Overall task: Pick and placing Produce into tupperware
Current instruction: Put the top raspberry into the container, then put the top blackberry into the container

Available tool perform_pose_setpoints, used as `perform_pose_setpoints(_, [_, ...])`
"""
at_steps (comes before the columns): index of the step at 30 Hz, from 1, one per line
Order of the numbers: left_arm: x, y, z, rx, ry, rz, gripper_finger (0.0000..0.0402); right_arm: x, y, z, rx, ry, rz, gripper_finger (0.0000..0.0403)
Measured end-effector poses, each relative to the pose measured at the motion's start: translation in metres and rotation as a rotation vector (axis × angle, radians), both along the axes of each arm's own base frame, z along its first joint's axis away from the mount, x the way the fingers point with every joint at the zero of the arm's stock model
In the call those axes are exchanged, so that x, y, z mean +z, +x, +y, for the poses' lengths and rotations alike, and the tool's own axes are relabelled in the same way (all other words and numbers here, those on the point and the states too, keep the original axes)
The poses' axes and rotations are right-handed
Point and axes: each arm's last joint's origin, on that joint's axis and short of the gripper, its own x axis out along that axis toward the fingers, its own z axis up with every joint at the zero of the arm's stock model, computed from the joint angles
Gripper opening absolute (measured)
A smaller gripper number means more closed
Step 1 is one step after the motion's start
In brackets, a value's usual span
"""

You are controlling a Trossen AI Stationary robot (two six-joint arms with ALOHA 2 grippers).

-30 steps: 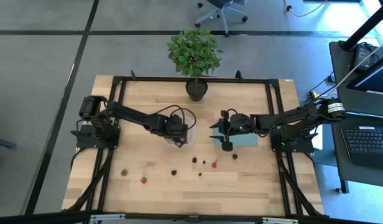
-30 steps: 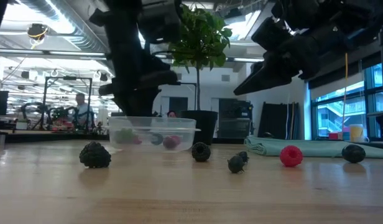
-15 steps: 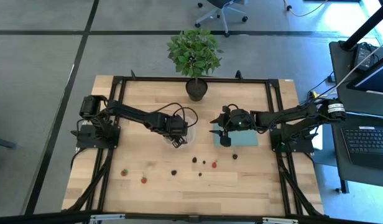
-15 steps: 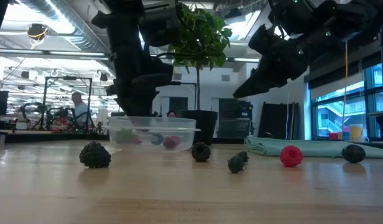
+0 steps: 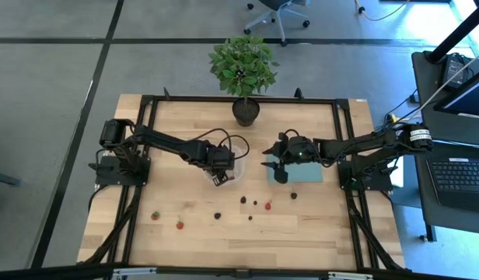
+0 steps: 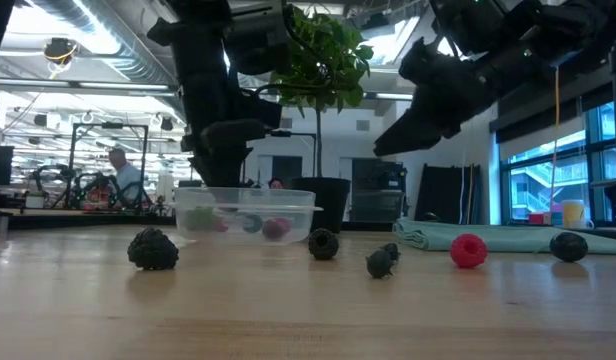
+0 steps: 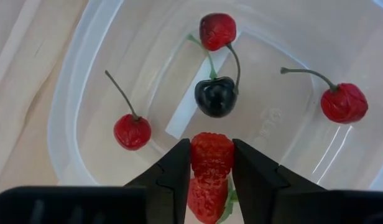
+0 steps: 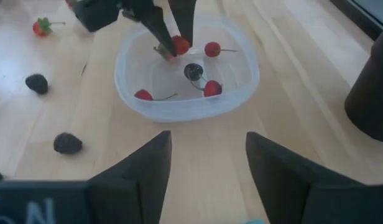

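Observation:
The tupperware (image 5: 233,165) is a clear shallow container near the table's middle, resting on its base (image 6: 246,232). It holds three red cherries (image 7: 132,131) and a dark one (image 7: 216,96). My left gripper (image 7: 211,163) hangs over its near part, shut on a red raspberry (image 7: 211,155); the right wrist view shows the same raspberry (image 8: 179,45). My right gripper (image 5: 274,168) is open, held above the table to the tupperware's right and pointing toward it. More produce, red (image 5: 179,225) and dark berries (image 5: 218,215), lies loose on the table nearer the front. My left gripper pinches the raspberry's two sides (image 7: 224,154) between its two fingers (image 7: 174,174). The fingers come from above, pointing steeply down. The raspberry is at the fingertips, over the tupperware's floor.
A potted plant (image 5: 244,68) stands at the table's far edge. A teal sheet (image 5: 305,173) lies under my right gripper. Dark berries (image 6: 152,249) and a red one (image 6: 468,250) dot the wood between the tupperware and the near edge.
My left gripper has rolled about its own pointing line while staying over the tupperware, turning the raspberry with it. My right gripper has rolled a little and kept its fingers as wide as before.

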Motion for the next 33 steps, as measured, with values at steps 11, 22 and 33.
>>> perform_pose_setpoints(11, [0.0,0.0,0.0,-0.016,0.003,0.005,0.016,0.003,0.002,0.0,-0.007,0.01,-0.036,0.0209])
perform_pose_setpoints(22, [0.023,-0.004,-0.01,-0.133,0.158,-0.056,0.0165,0.011,0.006,0.01,0.034,0.009,-0.123,0.0209])
perform_pose_setpoints(33, [0.057,-0.015,-0.052,-0.371,0.203,-0.425,0.0165,0.014,0.007,0.023,0.085,0.005,-0.157,0.0209])
